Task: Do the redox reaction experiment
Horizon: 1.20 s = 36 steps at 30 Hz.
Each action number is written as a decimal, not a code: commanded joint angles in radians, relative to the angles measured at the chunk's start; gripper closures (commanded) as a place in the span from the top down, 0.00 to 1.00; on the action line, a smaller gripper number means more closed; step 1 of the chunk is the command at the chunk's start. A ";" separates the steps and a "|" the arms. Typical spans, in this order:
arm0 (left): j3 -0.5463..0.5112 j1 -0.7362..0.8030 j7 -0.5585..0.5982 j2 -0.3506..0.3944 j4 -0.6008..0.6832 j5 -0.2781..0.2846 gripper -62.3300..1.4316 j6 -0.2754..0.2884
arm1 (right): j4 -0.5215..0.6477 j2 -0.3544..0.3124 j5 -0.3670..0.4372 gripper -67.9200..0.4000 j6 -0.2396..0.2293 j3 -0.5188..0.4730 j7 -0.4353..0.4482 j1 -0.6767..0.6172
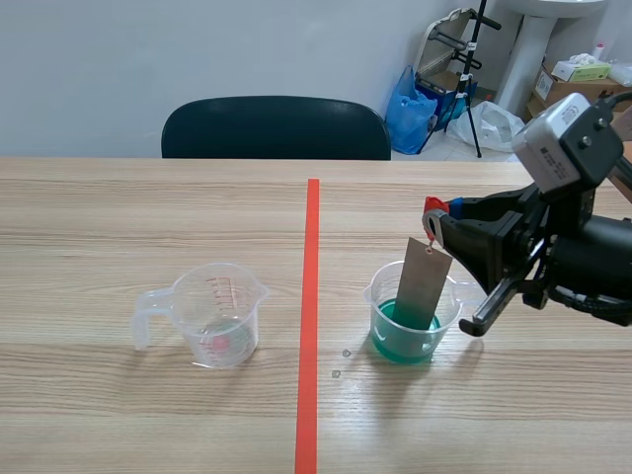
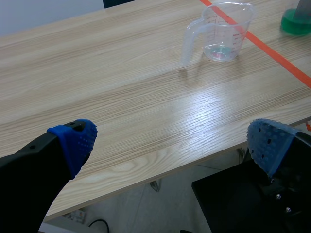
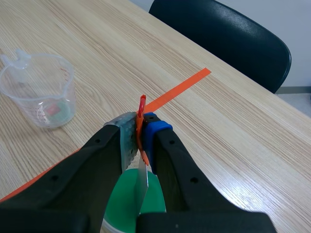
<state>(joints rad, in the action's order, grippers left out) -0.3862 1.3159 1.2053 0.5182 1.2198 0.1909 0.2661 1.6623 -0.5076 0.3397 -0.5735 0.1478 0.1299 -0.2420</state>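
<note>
A grey metal strip (image 1: 423,284) with a small red tag at its top hangs into a clear beaker of green liquid (image 1: 407,334) right of the tape line. My right gripper (image 1: 439,221) is shut on the strip's red tag, directly above that beaker; in the right wrist view the strip (image 3: 142,182) runs down below the fingers toward the green liquid (image 3: 127,206). A second clear beaker (image 1: 219,316) with a handle and a little clear liquid stands left of the line. My left gripper (image 2: 172,138) is open, off the table's near edge, with that beaker (image 2: 224,33) far ahead.
An orange-red tape line (image 1: 310,316) splits the wooden table. A dark chair (image 1: 276,128) stands behind the far edge. Bags, a tripod and boxes sit on the floor at the back right (image 1: 464,94). Two tiny droplets lie on the table near the green beaker (image 1: 341,363).
</note>
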 commanded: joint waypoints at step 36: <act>0.000 0.001 0.018 -0.002 0.011 0.006 1.00 0.006 | 0.039 -0.014 0.005 0.02 0.000 -0.010 -0.019 0.010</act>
<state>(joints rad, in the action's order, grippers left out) -0.3862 1.3159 1.2053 0.5182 1.2198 0.1909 0.2661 1.6760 -0.5076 0.3401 -0.5735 0.1478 0.1047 -0.2420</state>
